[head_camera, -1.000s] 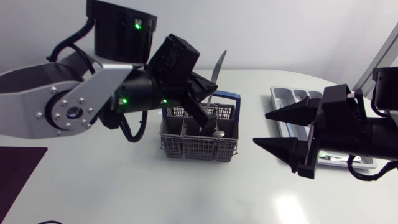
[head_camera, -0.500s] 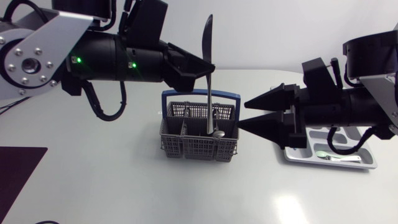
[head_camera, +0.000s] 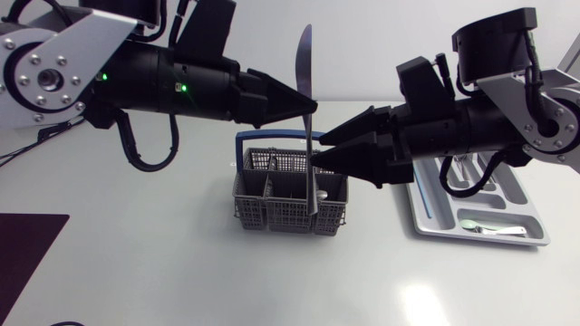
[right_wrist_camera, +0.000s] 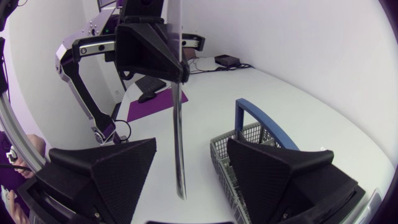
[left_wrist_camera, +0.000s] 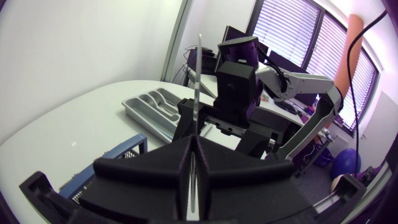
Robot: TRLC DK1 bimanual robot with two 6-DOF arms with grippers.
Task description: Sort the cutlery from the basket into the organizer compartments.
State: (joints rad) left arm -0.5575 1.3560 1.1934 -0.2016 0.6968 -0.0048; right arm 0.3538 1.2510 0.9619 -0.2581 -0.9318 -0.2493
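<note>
A table knife (head_camera: 304,54) stands upright above the grey cutlery basket (head_camera: 290,204), blade up. My left gripper (head_camera: 306,104) is shut on its middle. The handle's lower end hangs just over the basket. My right gripper (head_camera: 314,150) comes in from the right, open, with one finger on each side of the handle below the left gripper. In the right wrist view the knife (right_wrist_camera: 178,137) hangs between the wide-apart fingers (right_wrist_camera: 106,168) without touching them. The left wrist view shows its gripper (left_wrist_camera: 194,143) clamped on the knife (left_wrist_camera: 199,74).
The basket has a blue handle (head_camera: 292,138) and holds more cutlery. The grey organizer tray (head_camera: 536,237) lies at the right behind my right arm, with a spoon (head_camera: 489,226) in its front compartment. A dark mat (head_camera: 23,249) covers the table's left front corner.
My left arm has lifted the knife out of the basket and turned it upright. My right gripper has swung left from the organizer to the knife handle, its fingers narrowing slightly.
</note>
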